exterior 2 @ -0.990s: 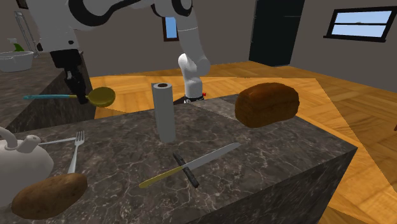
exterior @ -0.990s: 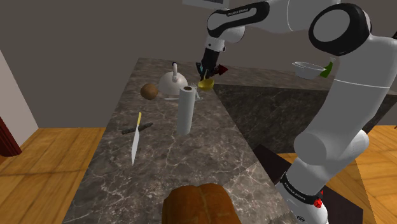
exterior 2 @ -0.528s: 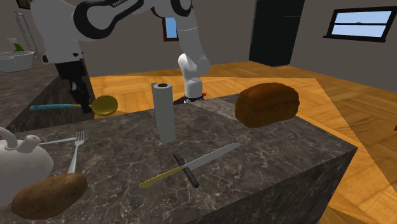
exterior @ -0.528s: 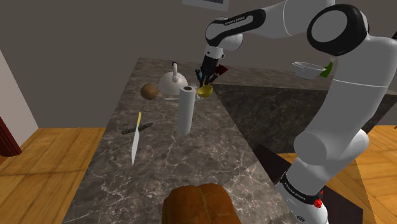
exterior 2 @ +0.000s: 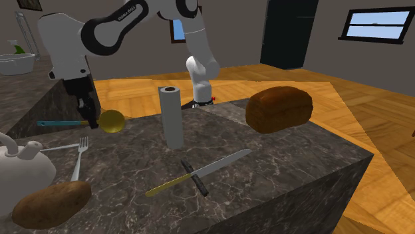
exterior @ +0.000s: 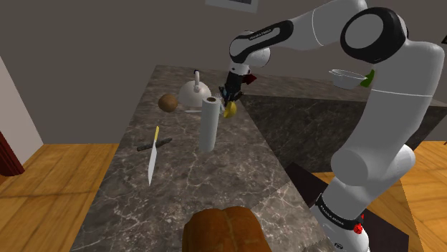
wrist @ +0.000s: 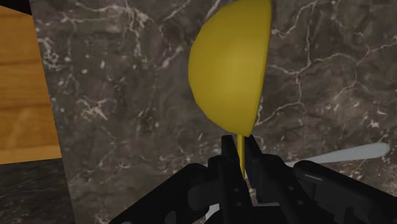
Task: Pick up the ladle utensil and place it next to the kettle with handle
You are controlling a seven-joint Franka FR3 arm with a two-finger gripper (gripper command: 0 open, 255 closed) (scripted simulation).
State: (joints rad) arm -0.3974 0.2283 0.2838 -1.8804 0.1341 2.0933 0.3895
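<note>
The ladle has a yellow bowl [exterior 2: 111, 121] and a teal handle [exterior 2: 60, 123]. My gripper [exterior 2: 90, 119] is shut on its thin neck just behind the bowl. In the wrist view the black fingers [wrist: 230, 160] clasp the yellow stem under the ladle bowl [wrist: 230, 63], above dark marble. In the shoulder view the gripper [exterior: 229, 97] holds the ladle [exterior: 230, 109] low beside the white paper roll [exterior: 208, 124], to the right of the white kettle [exterior: 194, 91]. The kettle [exterior 2: 20, 167] sits at the second exterior view's left edge.
On the marble counter [exterior: 215, 179] lie a potato [exterior: 167, 103], a fork [exterior 2: 79, 157], a yellow-handled knife [exterior: 152, 155] across a dark knife, and a bread loaf [exterior 2: 279, 108]. A white bowl [exterior: 347, 77] stands on the far counter. Wooden floor lies beyond the counter edges.
The arm has carried the ladle down and toward the kettle side, from above the gap between the counters to just over this counter's edge by the paper roll.
</note>
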